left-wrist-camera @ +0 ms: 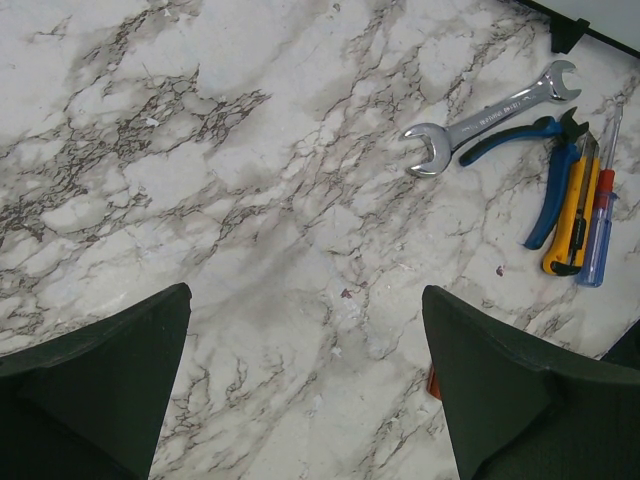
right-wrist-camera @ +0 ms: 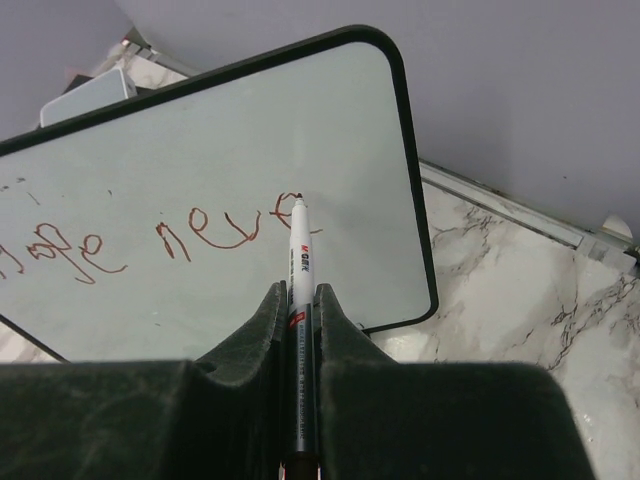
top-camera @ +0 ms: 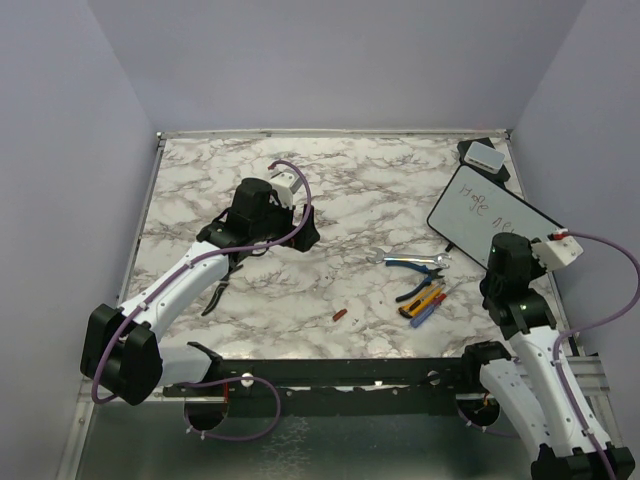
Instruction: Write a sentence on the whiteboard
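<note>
The whiteboard (top-camera: 480, 212) lies tilted at the table's right side and carries red handwriting. In the right wrist view the board (right-wrist-camera: 200, 150) fills the upper half. My right gripper (right-wrist-camera: 300, 305) is shut on a white and black marker (right-wrist-camera: 300, 255). The marker's tip touches the board at the end of the red writing. In the top view this gripper (top-camera: 505, 252) sits over the board's near right corner. My left gripper (left-wrist-camera: 305, 385) is open and empty above bare marble, left of centre in the top view (top-camera: 300, 228).
A wrench (left-wrist-camera: 490, 112), blue pliers (left-wrist-camera: 552, 190), a yellow utility knife (left-wrist-camera: 572, 215) and a screwdriver (left-wrist-camera: 600, 215) lie together mid-right (top-camera: 420, 285). A small red piece (top-camera: 340, 315) lies near the front. A grey-white block (top-camera: 487, 155) sits at the back right corner.
</note>
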`<state>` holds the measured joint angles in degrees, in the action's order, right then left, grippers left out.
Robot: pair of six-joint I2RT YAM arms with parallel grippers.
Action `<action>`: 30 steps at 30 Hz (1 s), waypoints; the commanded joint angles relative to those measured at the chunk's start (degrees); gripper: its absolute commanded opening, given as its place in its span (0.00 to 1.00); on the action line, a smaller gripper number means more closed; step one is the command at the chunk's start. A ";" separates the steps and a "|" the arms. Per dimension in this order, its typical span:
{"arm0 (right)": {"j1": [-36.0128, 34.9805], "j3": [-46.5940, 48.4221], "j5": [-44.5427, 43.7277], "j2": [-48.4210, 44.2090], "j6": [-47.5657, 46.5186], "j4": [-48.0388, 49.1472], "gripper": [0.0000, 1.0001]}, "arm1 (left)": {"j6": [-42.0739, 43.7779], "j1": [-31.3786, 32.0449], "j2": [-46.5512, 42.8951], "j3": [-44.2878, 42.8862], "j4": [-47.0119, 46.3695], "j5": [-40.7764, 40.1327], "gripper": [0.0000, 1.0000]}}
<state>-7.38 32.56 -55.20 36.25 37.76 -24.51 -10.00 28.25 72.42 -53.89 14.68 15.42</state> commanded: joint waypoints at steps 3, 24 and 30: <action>0.53 -0.18 0.02 -3.61 -2.30 0.78 0.01 | 0.23 0.23 -1.01 0.62 -0.79 0.22 0.99; 0.63 -0.09 -3.57 0.01 -0.68 2.11 0.00 | 0.28 0.23 -0.79 0.68 -0.82 0.09 0.99; 1.17 -0.07 -3.68 1.08 -0.59 2.19 0.01 | 0.30 0.23 -1.03 0.67 -0.83 0.13 0.99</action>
<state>-6.92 32.56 -56.36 36.77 36.40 -23.18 -10.00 28.25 72.42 -53.87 14.68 15.42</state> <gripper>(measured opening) 0.101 0.988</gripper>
